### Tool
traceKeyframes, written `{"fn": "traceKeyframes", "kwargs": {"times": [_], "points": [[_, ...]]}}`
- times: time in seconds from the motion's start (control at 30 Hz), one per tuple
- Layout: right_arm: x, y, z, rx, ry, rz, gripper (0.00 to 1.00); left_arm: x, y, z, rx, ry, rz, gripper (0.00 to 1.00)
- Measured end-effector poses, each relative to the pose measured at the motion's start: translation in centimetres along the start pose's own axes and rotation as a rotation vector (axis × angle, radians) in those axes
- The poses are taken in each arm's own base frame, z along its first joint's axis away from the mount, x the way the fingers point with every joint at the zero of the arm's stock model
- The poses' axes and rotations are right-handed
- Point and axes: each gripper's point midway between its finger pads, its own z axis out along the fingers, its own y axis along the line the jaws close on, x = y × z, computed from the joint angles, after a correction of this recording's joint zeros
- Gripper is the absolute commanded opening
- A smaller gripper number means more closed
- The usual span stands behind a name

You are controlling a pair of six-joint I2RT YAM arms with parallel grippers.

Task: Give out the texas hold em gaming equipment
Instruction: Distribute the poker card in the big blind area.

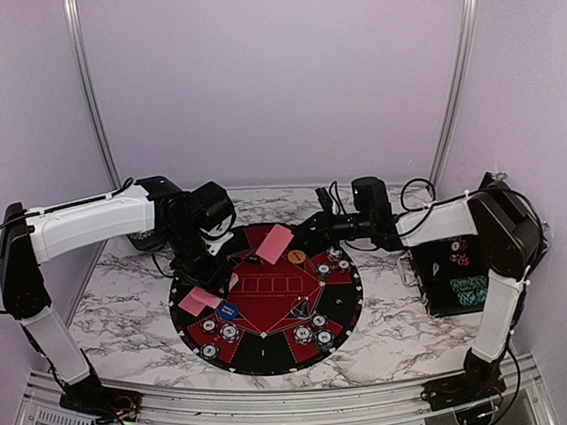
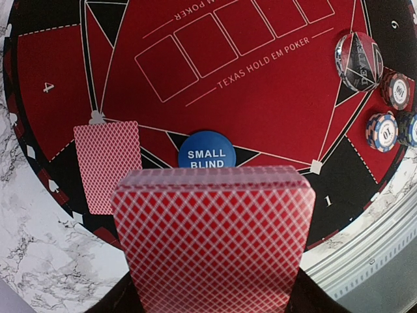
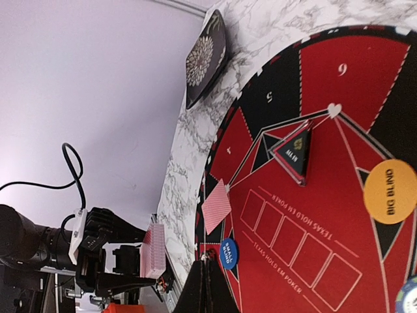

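Note:
My left gripper [image 2: 212, 293] is shut on a thick deck of red-backed cards [image 2: 212, 241], held above the left rim of the mat; the deck [image 3: 154, 251] also shows far off in the right wrist view. One card [image 2: 107, 166] lies face down beside the blue SMALL BLIND disc [image 2: 206, 153]. My right gripper [image 1: 308, 233] is shut, pinching a single card [image 1: 278, 243] flat above the mat's far side. The orange BIG BLIND disc [image 3: 389, 191] lies near it. Striped chips [image 1: 318, 322] sit in small groups at three seats.
The round black-and-red mat [image 1: 348, 299] covers the middle of the marble table. A clear ALL IN triangle [image 3: 293, 153] lies on it. A black case [image 1: 456, 276] stands at the right, a black patterned lid [image 3: 207, 59] at the far left. A metal rail [image 1: 273, 401] runs along the front.

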Motion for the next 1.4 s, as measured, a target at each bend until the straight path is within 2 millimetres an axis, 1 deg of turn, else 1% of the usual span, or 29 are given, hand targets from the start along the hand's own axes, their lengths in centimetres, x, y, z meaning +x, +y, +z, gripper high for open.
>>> {"fn": "traceKeyframes", "kwargs": {"times": [0.17,0.27,0.33,0.43,0.57,0.73,0.93,1.03,1.27,1.4], "points": [[-3.6,-2.3,-2.8,0.035,-0.083,0.005,0.0,0.0,0.0,0.0,0.0,0.0,0.0,0.53],[-5.6,-4.0,-4.5,0.063,-0.129,0.01,0.0,0.0,0.0,0.0,0.0,0.0,0.0,0.53],[-7.2,-5.3,-5.2,0.081,-0.156,0.014,0.0,0.0,0.0,0.0,0.0,0.0,0.0,0.53],[-8.9,-7.3,-5.6,0.101,-0.178,0.026,0.0,0.0,0.0,0.0,0.0,0.0,0.0,0.53],[-10.5,-10.1,-5.3,0.128,-0.185,0.049,0.0,0.0,0.0,0.0,0.0,0.001,0.0,0.53],[-11.3,-12.5,-4.6,0.15,-0.18,0.068,0.0,0.0,0.0,0.0,0.0,0.001,0.0,0.53],[-10.6,-14.9,-3.8,0.17,-0.158,0.103,0.0,0.1,0.0,0.0,-0.001,0.003,0.0,0.53],[-10.2,-15.8,-3.6,0.178,-0.15,0.117,0.0,0.1,0.0,0.0,-0.001,0.004,0.0,0.53],[-10.2,-16.0,-3.5,0.183,-0.148,0.117,0.0,0.1,0.0,0.0,-0.001,0.005,0.0,0.53],[-10.7,-15.9,-3.4,0.207,-0.146,0.094,0.01,0.1,0.0,0.0,-0.002,0.006,0.0,0.53]]}}
